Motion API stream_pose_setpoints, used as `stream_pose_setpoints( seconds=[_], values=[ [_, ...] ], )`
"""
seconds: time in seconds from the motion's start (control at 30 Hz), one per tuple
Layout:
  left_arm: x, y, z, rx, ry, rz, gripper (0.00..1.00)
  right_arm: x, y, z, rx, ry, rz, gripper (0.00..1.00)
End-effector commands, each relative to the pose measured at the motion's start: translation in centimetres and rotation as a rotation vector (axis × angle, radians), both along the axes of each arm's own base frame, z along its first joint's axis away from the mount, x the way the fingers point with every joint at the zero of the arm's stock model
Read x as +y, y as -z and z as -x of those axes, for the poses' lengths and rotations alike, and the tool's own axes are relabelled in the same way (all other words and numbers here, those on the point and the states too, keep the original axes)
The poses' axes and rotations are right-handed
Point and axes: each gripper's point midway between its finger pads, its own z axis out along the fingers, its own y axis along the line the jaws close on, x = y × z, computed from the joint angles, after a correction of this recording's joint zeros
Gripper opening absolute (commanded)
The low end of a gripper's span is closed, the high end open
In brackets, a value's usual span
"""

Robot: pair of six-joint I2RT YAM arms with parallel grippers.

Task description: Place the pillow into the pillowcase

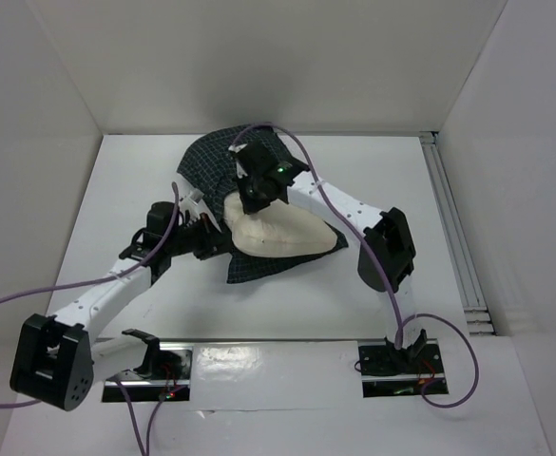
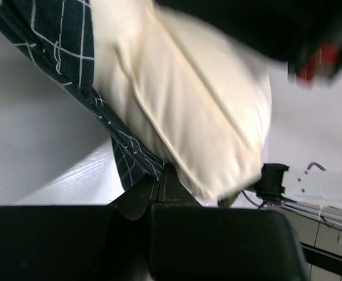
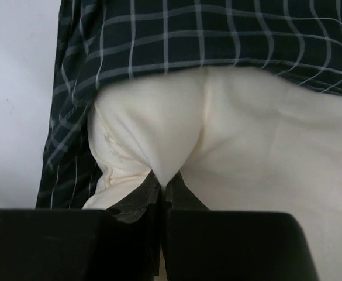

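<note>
The cream pillow (image 1: 287, 236) lies mid-table, its far end tucked under the dark checked pillowcase (image 1: 211, 161); a strip of the case also shows beneath its near edge. My right gripper (image 1: 249, 201) is above the pillow's left end, and in the right wrist view it (image 3: 165, 178) is shut, pinching a fold of the pillow (image 3: 247, 134) just below the case's hem (image 3: 217, 35). My left gripper (image 1: 211, 239) is at the pillow's left side. In the left wrist view it (image 2: 162, 175) is shut on the lower edge of the pillowcase (image 2: 65, 41), with the pillow (image 2: 188, 99) lying over it.
White walls close in the table on three sides. An aluminium rail (image 1: 458, 237) runs along the right edge. The arm base mounts (image 1: 154, 366) (image 1: 401, 366) sit at the near edge, with purple cables (image 1: 2, 304) looping off them.
</note>
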Motion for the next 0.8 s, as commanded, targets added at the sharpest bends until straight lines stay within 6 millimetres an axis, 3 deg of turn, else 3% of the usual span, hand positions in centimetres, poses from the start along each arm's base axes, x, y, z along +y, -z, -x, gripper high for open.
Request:
stream_pose_setpoints(
  seconds=[0.0,0.03,0.07,0.1,0.2,0.27,0.3,0.4,0.5,0.6,0.63,0.67,0.7,0.77],
  values=[
    [-2.4,-4.5,3.2,-0.072,0.205,0.124,0.0,-0.8,-4.3,-7.3,-0.178,0.122,-0.066,0.0],
    [-2.5,-4.5,3.4,-0.07,0.216,0.13,0.0,-0.5,-5.8,-7.7,-0.203,0.124,-0.091,0.0],
    [-2.5,-4.9,3.7,-0.077,0.228,0.138,0.0,-0.9,-8.5,-8.7,-0.249,0.146,-0.124,0.0],
    [-2.6,-5.0,4.1,-0.081,0.254,0.147,0.0,-0.7,-9.4,-8.9,-0.26,0.153,-0.144,0.0],
    [-2.6,-5.4,5.3,-0.085,0.296,0.155,0.0,0.0,-9.4,-8.8,-0.257,0.136,-0.183,0.0],
    [-2.5,-5.7,5.7,-0.09,0.297,0.156,0.0,0.8,-6.9,-8.0,-0.205,0.114,-0.17,0.0],
    [-2.4,-6.5,6.1,-0.125,0.313,0.162,0.0,1.2,-3.5,-7.5,-0.157,0.103,-0.126,0.0],
    [-2.3,-7.4,6.9,-0.137,0.321,0.179,0.0,1.6,2.9,-5.9,-0.035,0.093,-0.082,0.0],
    [-2.0,-7.8,7.9,-0.121,0.308,0.179,0.0,2.2,4.7,-4.7,0.029,0.071,-0.115,0.0],
    [-1.1,-6.5,8.0,-0.075,0.248,0.127,0.0,3.4,3.1,-2.9,0.044,0.032,-0.171,0.0],
    [-0.8,-6.2,7.9,-0.05,0.222,0.107,0.0,3.5,1.4,-2.7,0.028,0.023,-0.197,0.04],
    [-0.2,-5.5,7.2,-0.048,0.172,0.058,0.0,3.5,1.0,-2.1,0.027,0.013,-0.2,0.3],
    [0.1,-5.9,6.8,-0.046,0.139,0.035,0.01,3.4,0.4,-1.6,0.027,0.005,-0.21,0.41],
    [1.5,-4.8,6.5,0.004,0.065,-0.059,0.15,2.1,-1.6,-0.8,-0.008,0.019,-0.219,0.59]
  ],
)
